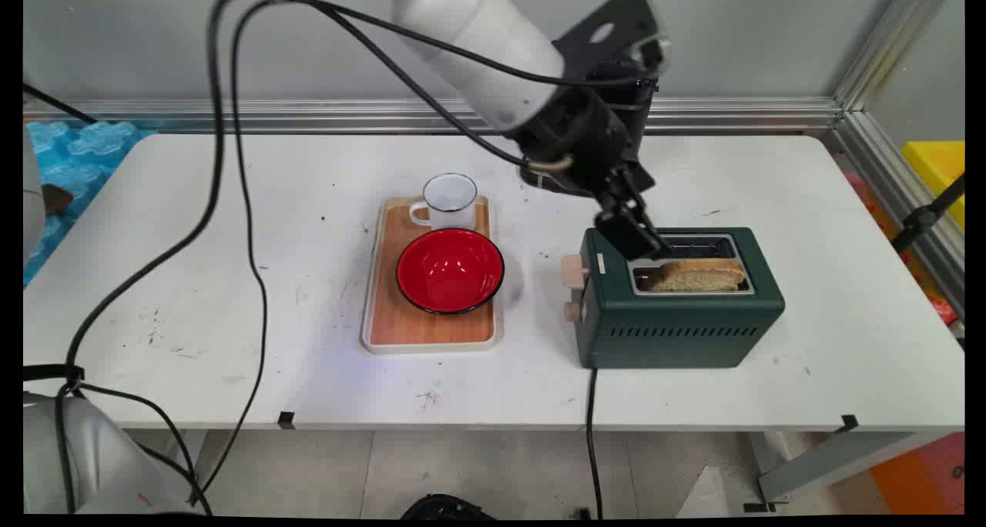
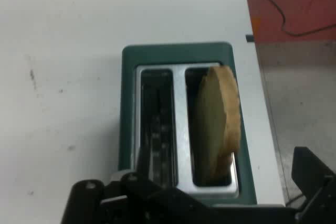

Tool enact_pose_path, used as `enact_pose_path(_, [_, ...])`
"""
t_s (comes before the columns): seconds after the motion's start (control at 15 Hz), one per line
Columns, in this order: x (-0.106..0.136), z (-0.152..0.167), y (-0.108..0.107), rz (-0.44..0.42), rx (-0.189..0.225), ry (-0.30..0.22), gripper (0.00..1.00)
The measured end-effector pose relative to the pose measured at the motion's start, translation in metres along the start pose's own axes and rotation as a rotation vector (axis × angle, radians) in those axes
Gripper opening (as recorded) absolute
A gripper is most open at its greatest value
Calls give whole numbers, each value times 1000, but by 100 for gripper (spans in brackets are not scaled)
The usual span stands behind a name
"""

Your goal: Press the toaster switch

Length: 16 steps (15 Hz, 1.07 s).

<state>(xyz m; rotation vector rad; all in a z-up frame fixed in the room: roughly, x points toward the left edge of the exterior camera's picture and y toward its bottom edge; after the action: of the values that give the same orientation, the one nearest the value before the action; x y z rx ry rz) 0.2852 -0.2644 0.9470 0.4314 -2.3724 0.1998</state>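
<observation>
From across the table the gripper (image 1: 639, 238) hangs over the green toaster's (image 1: 678, 323) left end, jaws unreadable to me, while the hand camera looks down at a slant on the bread slice (image 2: 218, 121) in one slot, the tray (image 1: 393, 334) and red bowl (image 1: 450, 270) outside its frame.

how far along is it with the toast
Done by the look of it: one slice of bread stands up out of the near slot of the green toaster; the far slot is empty. In hand: the gripper hangs just over the toaster's lever end, holding nothing. Left: the red bowl on the wooden tray is empty, as is the mug.
</observation>
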Motion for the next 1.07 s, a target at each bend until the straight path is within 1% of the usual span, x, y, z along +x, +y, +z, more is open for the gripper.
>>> enact_pose_path(0.13, [-6, -13, 1, 10, -1, -21, 100])
enact_pose_path(0.2, [-8, -17, 1, 13, -1, -27, 0])
enact_pose_path(0.47, [-22, -36, 2, 26, 8, -69, 0])
enact_pose_path(0.67, [-32, -42, 1, 33, 17, -99, 0])
enact_pose_path(0.87, [-42, -42, 0, 38, 24, -123, 0])
enact_pose_path(1.07, [-50, -35, -1, 37, 28, -138, 0])
